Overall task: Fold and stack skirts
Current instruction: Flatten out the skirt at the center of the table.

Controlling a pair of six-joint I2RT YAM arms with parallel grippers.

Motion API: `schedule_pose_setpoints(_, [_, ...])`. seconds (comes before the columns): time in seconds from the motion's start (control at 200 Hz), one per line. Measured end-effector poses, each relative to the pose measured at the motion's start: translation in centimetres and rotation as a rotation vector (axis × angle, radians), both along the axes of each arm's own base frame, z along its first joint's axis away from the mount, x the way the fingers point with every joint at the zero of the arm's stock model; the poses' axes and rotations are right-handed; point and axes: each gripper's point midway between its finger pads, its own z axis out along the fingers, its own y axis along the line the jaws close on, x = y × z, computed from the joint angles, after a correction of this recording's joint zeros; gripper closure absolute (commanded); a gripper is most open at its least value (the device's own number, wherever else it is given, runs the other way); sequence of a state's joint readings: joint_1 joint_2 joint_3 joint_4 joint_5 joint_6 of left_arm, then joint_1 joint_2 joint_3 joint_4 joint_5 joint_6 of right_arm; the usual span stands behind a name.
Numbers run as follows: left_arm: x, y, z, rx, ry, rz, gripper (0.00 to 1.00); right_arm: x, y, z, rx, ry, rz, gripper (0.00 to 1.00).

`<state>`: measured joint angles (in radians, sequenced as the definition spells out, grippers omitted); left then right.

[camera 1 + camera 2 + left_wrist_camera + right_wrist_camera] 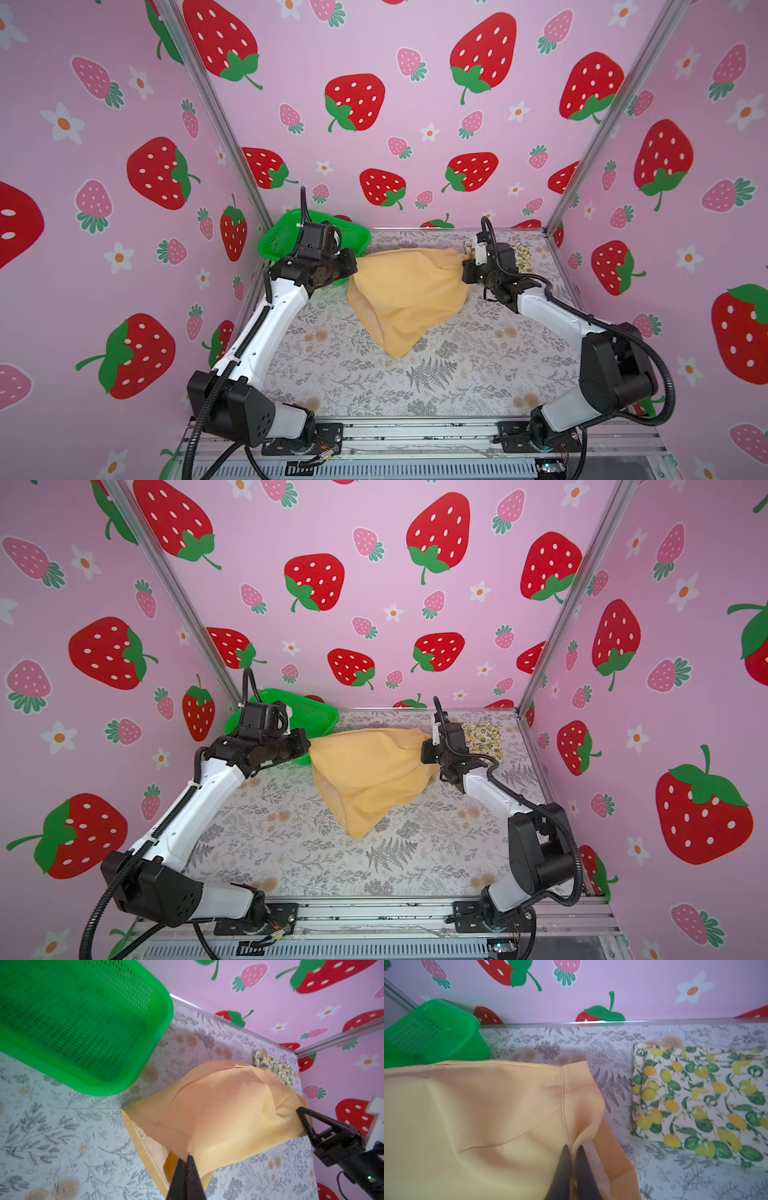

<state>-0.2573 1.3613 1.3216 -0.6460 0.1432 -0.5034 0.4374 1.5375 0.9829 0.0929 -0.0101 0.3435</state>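
Note:
The plain mustard-tan skirt [407,291] [370,771] hangs stretched between my two grippers above the middle of the table, and its lower corner droops onto the tabletop. My left gripper [355,266] [188,1157] is shut on the skirt's left edge [218,1109]. My right gripper [464,259] [572,1147] is shut on a bunched corner next to a seam [477,1126]. The lemon-print skirt [482,735] [695,1101] lies folded flat at the back right of the table, just behind the right gripper and partly hidden by that arm in both top views.
A green mesh basket [282,237] [72,1022] stands tilted at the back left corner, just behind the left wrist. The floral-print table [415,374] is walled by pink strawberry panels on three sides, with metal posts at the back corners.

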Motion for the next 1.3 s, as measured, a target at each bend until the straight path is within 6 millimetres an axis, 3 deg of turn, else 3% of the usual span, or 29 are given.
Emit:
schedule_pose_setpoints(0.11, [-2.9,-0.8,-2.8,-0.012,0.049,-0.026,1.00,-1.8,-1.4,-3.0,-0.036,0.050,-0.031,0.99])
schedule_pose_setpoints(0.205, [-4.5,-1.6,-3.8,-0.027,0.058,-0.049,1.00,-2.8,-2.5,-4.4,-0.048,0.072,-0.068,0.99])
schedule_pose_setpoints(0.38, [-4.9,-3.9,-4.3,-0.038,0.059,-0.108,1.00,-3.9,-4.3,-4.7,-0.043,0.068,-0.145,0.94])
schedule_pose_setpoints(0.475, [-4.7,-6.1,-4.7,-0.030,0.076,-0.162,1.00,-4.5,-5.5,-4.2,-0.034,0.047,-0.192,0.91])
schedule_pose_setpoints(0.705, [-5.8,-13.8,-3.9,-0.047,0.057,-0.337,1.00,-5.7,-9.1,-3.3,-0.012,0.006,-0.301,0.50])
schedule_pose_setpoints(0.901, [-8.3,-17.0,-4.4,-0.049,0.053,-0.410,1.00,-5.8,-10.1,-1.9,0.004,-0.026,-0.337,0.28])
schedule_pose_setpoints(0.941, [-8.8,-17.1,-4.8,-0.048,0.055,-0.411,1.00,-5.9,-10.2,-1.5,0.006,-0.037,-0.338,0.23])
schedule_pose_setpoints(1.026, [-10.0,-16.0,-6.6,-0.037,0.080,-0.385,1.00,-6.0,-10.3,-0.4,0.026,-0.066,-0.346,0.00])
schedule_pose_setpoints(1.171, [-11.8,-12.4,-9.6,0.010,0.110,-0.295,1.00,-6.0,-10.6,0.8,0.018,-0.101,-0.347,0.00])
schedule_pose_setpoints(1.301, [-12.6,-9.9,-9.3,0.016,0.076,-0.217,1.00,-4.9,-10.1,0.4,0.000,-0.076,-0.337,0.00])
